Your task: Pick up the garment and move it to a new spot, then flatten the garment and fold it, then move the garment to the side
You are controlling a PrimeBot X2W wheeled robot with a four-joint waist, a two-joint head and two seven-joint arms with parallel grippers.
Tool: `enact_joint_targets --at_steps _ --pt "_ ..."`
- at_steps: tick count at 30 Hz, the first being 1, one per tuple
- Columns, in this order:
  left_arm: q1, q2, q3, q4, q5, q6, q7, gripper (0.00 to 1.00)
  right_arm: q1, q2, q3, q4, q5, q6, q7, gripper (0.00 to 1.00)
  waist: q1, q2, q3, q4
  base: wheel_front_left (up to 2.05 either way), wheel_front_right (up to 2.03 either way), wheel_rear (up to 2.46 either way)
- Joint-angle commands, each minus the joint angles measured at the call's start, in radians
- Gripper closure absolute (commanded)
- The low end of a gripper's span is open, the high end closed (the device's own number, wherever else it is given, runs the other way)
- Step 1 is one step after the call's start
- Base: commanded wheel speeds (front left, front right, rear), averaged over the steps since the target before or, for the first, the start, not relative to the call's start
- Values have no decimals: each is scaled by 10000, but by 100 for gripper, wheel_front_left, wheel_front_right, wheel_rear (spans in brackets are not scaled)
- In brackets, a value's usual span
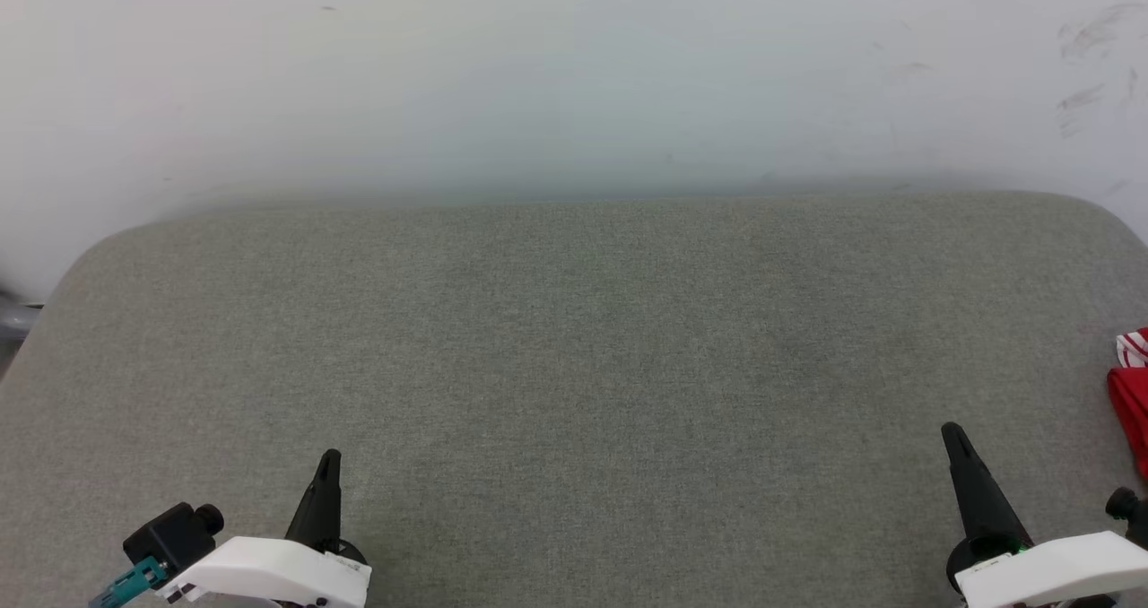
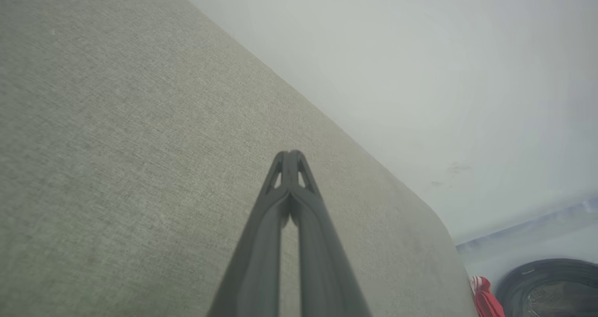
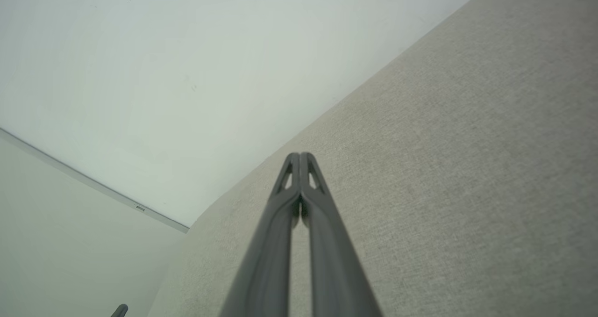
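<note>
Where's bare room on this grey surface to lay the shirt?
The grey surface is bare from the wall down to the left gripper and right gripper. Crowded only at its right edge, where the red garment lies.

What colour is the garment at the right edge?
The garment is red with red-and-white stripes; best in head view.

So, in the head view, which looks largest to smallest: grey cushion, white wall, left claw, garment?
1. grey cushion
2. white wall
3. left claw and garment, unranked: they look alike, and the frame edge cuts off the garment.
</note>
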Motion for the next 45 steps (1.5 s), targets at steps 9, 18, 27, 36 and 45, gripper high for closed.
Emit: enact_joint_targets --at_steps 9,18,27,36,45 --pt "-423 -94 272 -51 -1293 -162 363 100 -516 -86 -8 268 1370 0 71 100 -1 -1 43 13 0 0 0" --pt "-558 -183 482 -11 -2387 -264 664 100 -778 -86 -22 595 2497 0 121 100 -1 -1 89 25 0 0 0" --pt "-665 -264 640 26 -3293 -361 903 100 -991 -82 -37 876 3427 -1 185 100 -1 -1 129 37 0 0 0" --pt "-774 -348 801 59 -4120 -430 1130 100 -1182 -75 -53 1127 4273 -1 227 100 -1 -1 170 48 0 0 0" --pt "-868 -419 930 89 -4887 -511 1334 100 -1366 -66 -71 1360 5062 -2 277 100 -1 -1 211 60 0 0 0"
